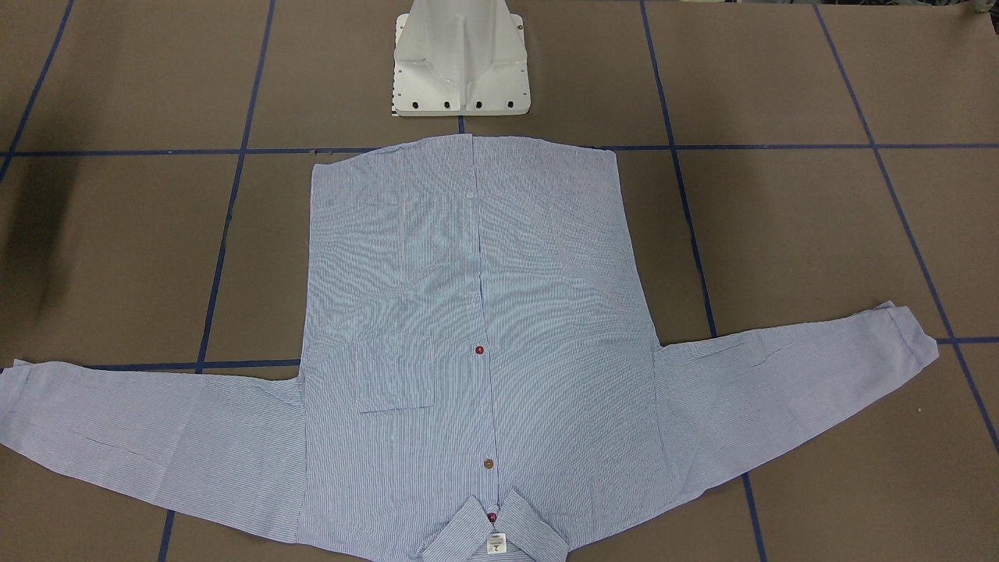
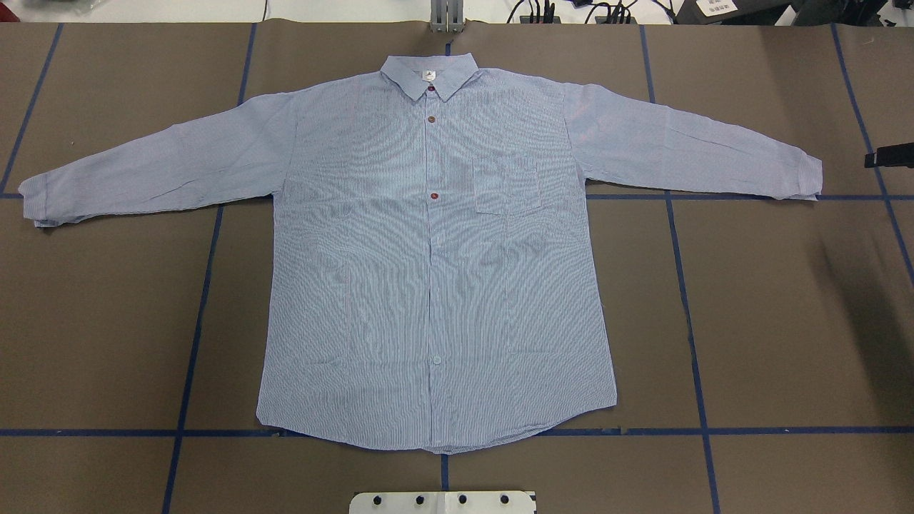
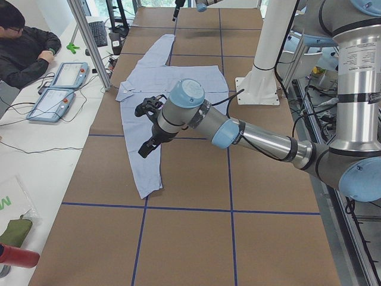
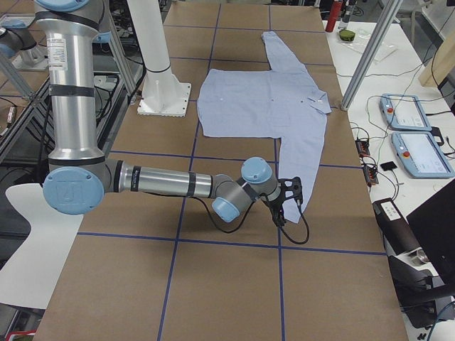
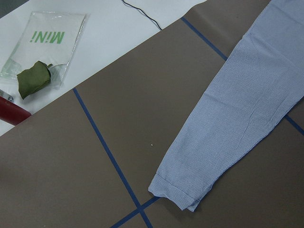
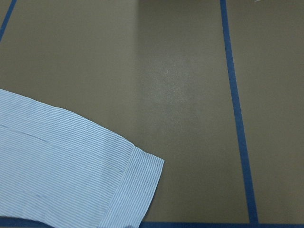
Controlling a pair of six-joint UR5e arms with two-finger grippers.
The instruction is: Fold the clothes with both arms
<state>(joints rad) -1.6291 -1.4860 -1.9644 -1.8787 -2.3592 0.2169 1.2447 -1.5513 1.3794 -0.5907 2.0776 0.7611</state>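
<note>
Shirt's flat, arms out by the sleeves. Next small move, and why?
Probably bring the left gripper down to the left cuff and the right gripper to the right cuff. The shirt lies flat, buttons up, sleeves spread wide, nothing folded yet. Each wrist view shows a cuff lying free on the table, ungripped. Sleeves likely fold in first.

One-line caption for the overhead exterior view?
Light blue striped button-up shirt spread flat, front up, sleeves outstretched, collar away from robot, on a brown, blue-taped table.
</note>
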